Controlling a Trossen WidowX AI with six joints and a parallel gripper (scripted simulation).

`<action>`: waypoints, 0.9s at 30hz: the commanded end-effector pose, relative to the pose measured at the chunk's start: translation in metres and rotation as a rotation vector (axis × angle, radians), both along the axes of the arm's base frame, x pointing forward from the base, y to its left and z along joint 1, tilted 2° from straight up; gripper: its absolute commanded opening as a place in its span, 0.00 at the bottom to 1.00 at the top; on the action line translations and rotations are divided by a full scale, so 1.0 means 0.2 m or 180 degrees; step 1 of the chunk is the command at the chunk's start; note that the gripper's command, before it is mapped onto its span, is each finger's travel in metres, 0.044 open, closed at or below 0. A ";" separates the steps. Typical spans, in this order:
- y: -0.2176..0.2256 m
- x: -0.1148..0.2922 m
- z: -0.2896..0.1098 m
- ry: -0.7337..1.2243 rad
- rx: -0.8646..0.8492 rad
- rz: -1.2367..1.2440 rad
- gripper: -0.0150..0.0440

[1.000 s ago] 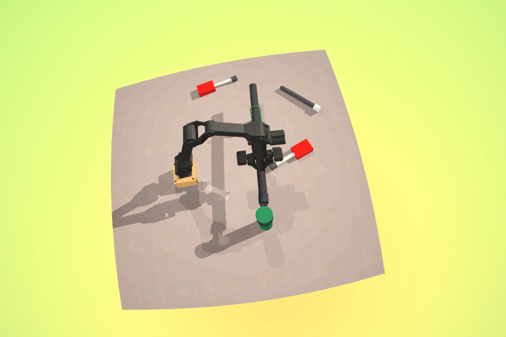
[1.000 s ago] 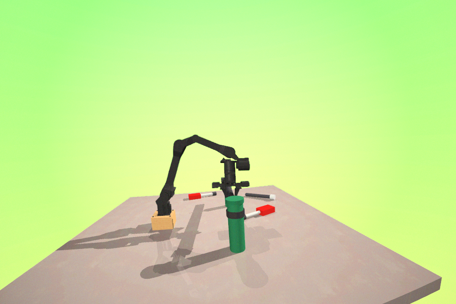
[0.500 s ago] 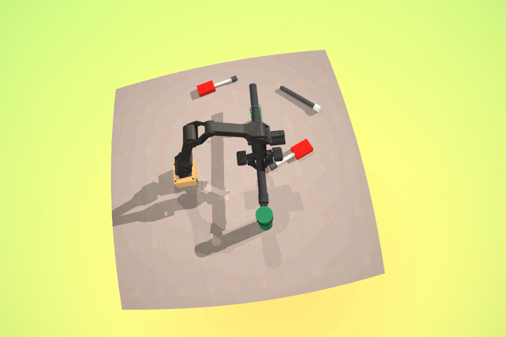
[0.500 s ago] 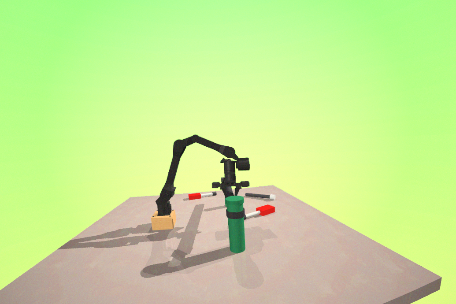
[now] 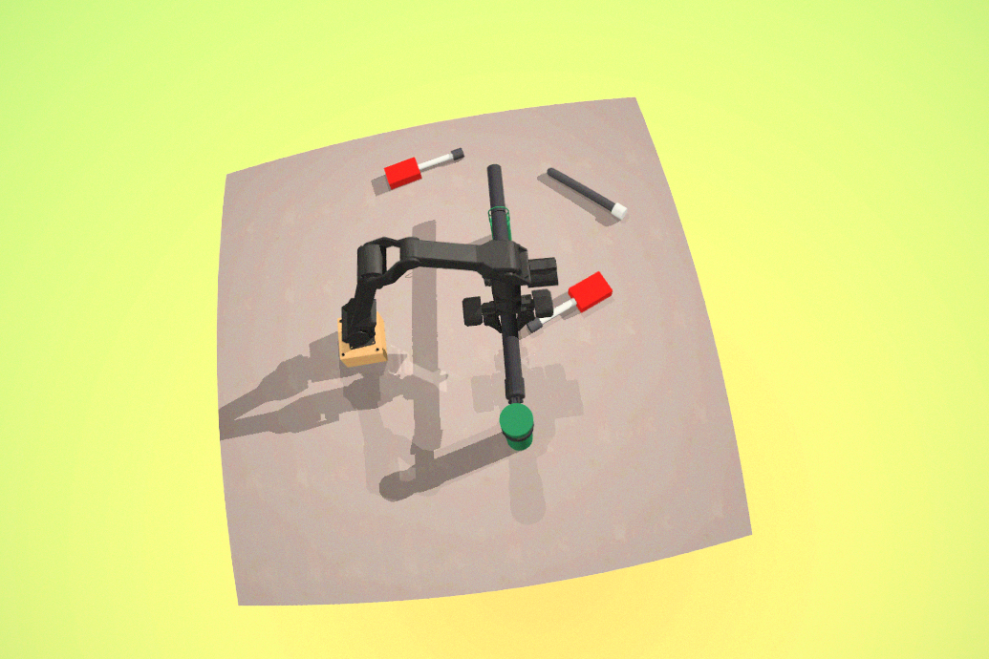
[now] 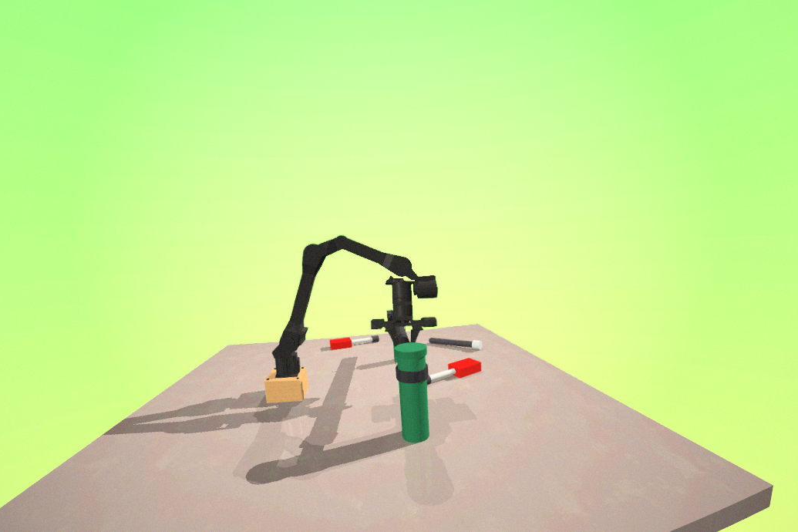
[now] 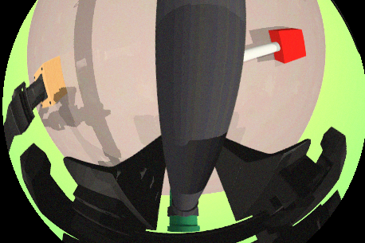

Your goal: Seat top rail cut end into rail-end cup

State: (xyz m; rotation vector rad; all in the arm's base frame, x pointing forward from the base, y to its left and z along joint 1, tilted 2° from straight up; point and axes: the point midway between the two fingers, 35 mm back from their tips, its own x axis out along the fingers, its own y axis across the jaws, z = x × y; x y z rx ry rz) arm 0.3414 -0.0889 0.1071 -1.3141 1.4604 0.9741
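Observation:
The dark rail [image 5: 512,358] [image 7: 199,68] runs level above the table. My gripper [image 5: 508,324] [image 6: 407,336] [image 7: 186,138] points down and is shut on it, between the loop cap and the big post. The rail passes through the green wire loop cap [image 5: 507,217]. Its near end meets the dark end cup [image 5: 514,391] [image 7: 182,211]; how deep it sits there I cannot tell. The green post [image 5: 520,446] [image 6: 415,410] stands upright with its cap [image 5: 516,419] [image 6: 410,348]. The black brace band [image 6: 412,374] is high, a little below the cap.
A red block with a white handle [image 5: 590,291] [image 6: 464,367] [image 7: 291,45] lies right of the gripper. Another red block [image 5: 402,172] [image 6: 341,343] lies at the far left. A dark rod with a white end [image 5: 585,190] [image 6: 452,342] lies far right. The arm's base [image 5: 364,354] [image 6: 284,388] is left.

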 end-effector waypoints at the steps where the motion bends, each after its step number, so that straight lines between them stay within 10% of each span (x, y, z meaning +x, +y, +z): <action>1: -0.04 -0.02 0.02 0.0004 -0.0051 -0.0013 0.25; 27: -0.11 -0.03 0.04 0.0005 -0.0055 -0.0013 0.25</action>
